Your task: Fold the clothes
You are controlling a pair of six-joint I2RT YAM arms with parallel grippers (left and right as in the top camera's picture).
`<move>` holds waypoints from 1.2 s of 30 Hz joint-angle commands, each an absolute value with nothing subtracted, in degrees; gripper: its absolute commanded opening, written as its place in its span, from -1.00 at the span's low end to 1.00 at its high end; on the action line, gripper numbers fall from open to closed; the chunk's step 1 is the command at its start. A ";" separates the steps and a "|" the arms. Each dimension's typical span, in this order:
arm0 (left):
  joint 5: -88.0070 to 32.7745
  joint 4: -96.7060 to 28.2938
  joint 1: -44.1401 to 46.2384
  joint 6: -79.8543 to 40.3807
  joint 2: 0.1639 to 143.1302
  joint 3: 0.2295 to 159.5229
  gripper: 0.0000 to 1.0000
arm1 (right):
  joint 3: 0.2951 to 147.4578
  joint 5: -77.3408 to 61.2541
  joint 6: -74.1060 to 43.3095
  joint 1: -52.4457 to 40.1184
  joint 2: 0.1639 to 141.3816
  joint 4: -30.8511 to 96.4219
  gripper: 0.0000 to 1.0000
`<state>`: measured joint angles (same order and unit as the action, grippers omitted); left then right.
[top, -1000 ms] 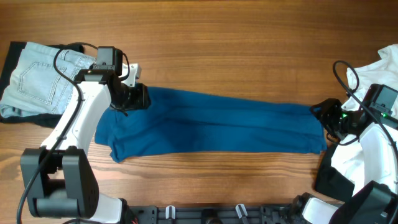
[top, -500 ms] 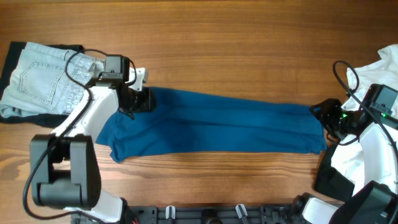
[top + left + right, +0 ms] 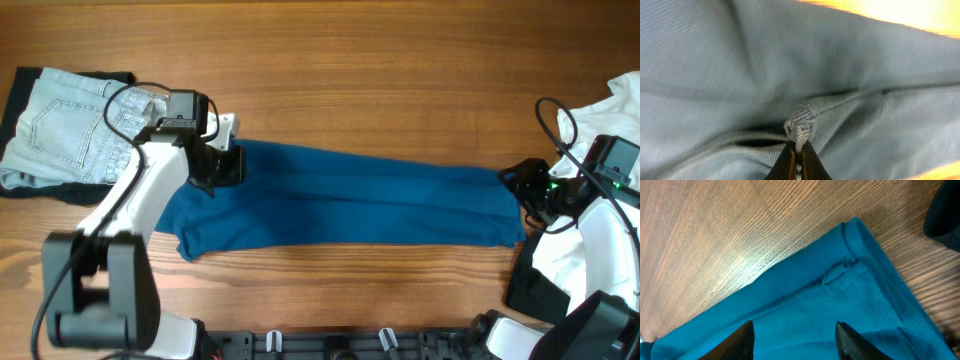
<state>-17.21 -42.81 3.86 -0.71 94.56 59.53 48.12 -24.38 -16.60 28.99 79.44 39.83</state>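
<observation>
The clothes in play are one deep-blue shirt [image 3: 340,205], lying as a long flat strip across the middle of the table. My left gripper [image 3: 226,166] is at the shirt's upper left corner. In the left wrist view the left gripper [image 3: 798,146] is shut on a small bunched pinch of the blue shirt [image 3: 800,125]. My right gripper [image 3: 522,190] hovers at the shirt's right end. In the right wrist view the right gripper [image 3: 794,326] stands open just over the shirt [image 3: 850,290], with nothing between its fingers [image 3: 742,341].
Light denim jeans [image 3: 70,125] lie on a dark garment at the back left corner. A white garment [image 3: 618,110] is heaped at the right edge, with black cloth [image 3: 535,285] below it. Bare wood table [image 3: 380,70] stretches behind the shirt.
My left gripper slid slightly right along the shirt's upper left corner and its jaws closed on a pinch of fabric. The right arm has not moved.
</observation>
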 commanded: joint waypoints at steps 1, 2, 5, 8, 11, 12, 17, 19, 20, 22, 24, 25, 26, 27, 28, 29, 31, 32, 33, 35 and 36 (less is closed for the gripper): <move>-11.66 -48.64 3.86 -0.49 88.90 60.12 -0.92 | 49.17 -23.70 -16.47 29.28 78.91 39.92 0.04; -11.64 -49.93 3.86 -0.47 88.58 60.12 -0.92 | 49.17 -23.62 -16.49 29.28 78.91 39.90 0.04; -11.62 -54.92 3.86 -0.47 88.53 59.99 -0.92 | 49.17 -22.59 -16.58 29.28 78.91 40.23 0.01; -10.98 -57.78 3.86 -1.26 88.84 59.94 -0.92 | 49.17 -20.36 -16.69 29.28 78.91 41.43 0.01; -7.14 -58.94 3.86 -5.30 89.01 59.83 -0.92 | 49.17 -17.76 -17.61 29.28 78.91 42.37 0.01; -5.34 -59.44 3.86 -7.22 89.03 59.83 -0.92 | 49.17 -16.88 -18.76 29.28 78.96 42.59 0.01; -4.40 -62.04 3.86 -8.27 89.03 59.83 -0.92 | 49.17 -16.34 -19.51 29.28 79.42 42.74 0.04; -4.40 -62.67 3.86 -8.45 89.03 59.77 -0.92 | 49.17 -16.56 -19.46 29.28 79.40 42.96 0.04; -4.40 -62.63 3.86 -8.45 89.03 59.66 -0.87 | 49.15 -16.73 -19.44 29.26 79.40 43.20 0.04; -4.40 -62.39 3.86 -8.45 89.03 59.42 -0.70 | 49.06 -16.69 -19.40 29.26 79.40 43.46 0.06; -4.40 -62.22 3.86 -8.45 89.03 59.00 -0.65 | 48.99 -16.71 -19.03 29.23 79.50 43.46 0.15; -4.40 -62.22 3.86 -8.45 89.03 58.83 -0.64 | 48.99 -16.75 -18.79 29.21 79.68 43.42 0.17; -4.40 -62.24 3.86 -8.45 89.03 58.59 -0.62 | 48.99 -17.04 -18.15 29.21 80.03 43.22 0.20; -4.40 -62.26 3.86 -8.47 89.03 58.28 -0.62 | 48.99 -17.19 -18.02 29.21 80.49 42.87 0.23; -4.38 -62.22 3.86 -8.67 89.03 57.93 -0.62 | 48.99 -17.26 -18.15 29.19 81.10 42.48 0.29; -4.38 -61.89 3.86 -8.71 89.03 57.54 -0.61 | 48.99 -17.69 -18.17 29.17 81.78 41.63 0.31; -4.38 -60.07 3.86 -8.93 89.03 56.88 -0.48 | 48.99 -17.78 -18.24 29.17 83.61 38.81 0.38; -4.38 -59.13 3.86 -9.56 89.03 56.84 -0.44 | 48.99 -17.78 -18.24 29.17 84.51 37.41 0.38; -4.43 -57.89 3.86 -10.11 89.03 56.84 -0.44 | 49.01 -17.82 -18.48 29.17 85.49 36.16 0.39; -4.51 -55.13 3.86 -11.40 89.03 56.84 -0.35 | 49.01 -18.00 -19.68 29.17 87.26 35.53 0.38; -4.64 -54.35 3.86 -11.44 89.03 56.84 -0.34 | 49.01 -17.96 -19.62 29.10 88.09 35.53 0.38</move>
<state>-5.17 -57.14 3.86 -9.13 88.97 57.32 48.16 -17.74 -18.63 28.99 84.95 36.12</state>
